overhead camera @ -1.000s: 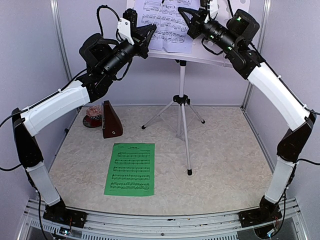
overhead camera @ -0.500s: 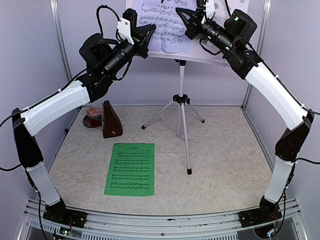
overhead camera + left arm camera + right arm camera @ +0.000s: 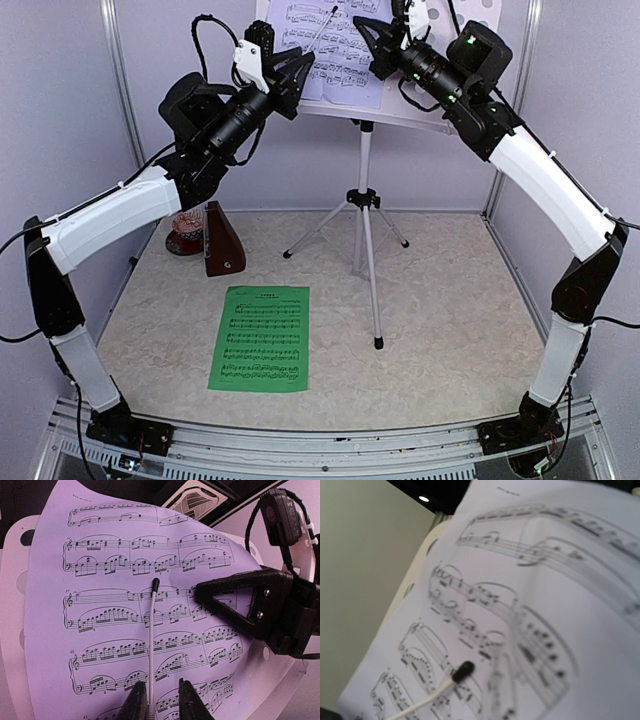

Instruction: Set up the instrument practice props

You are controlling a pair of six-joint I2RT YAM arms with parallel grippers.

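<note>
two grippers up at the lavender sheet (image 3: 100, 605) on the music stand (image 3: 363, 170)
the sheet lies on the stand's perforated desk (image 3: 12, 610). left gripper (image 3: 164, 700) has its fingers slightly parted, with a thin white wire (image 3: 151, 640) in the gap beside one finger, unpinched. right gripper (image 3: 200, 592) is closed on nothing, tip over the sheet. green sheet (image 3: 261, 338) lies flat on the table (image 3: 450, 300), with the metronome (image 3: 222, 242) upright just beyond it.

Obstacles we list: music stand (image 3: 364, 165), legs splayed across table (image 3: 450, 320) centre; metronome (image 3: 222, 240) far left; green sheet (image 3: 260, 338) lying flat. We find passage right of the legs.
</note>
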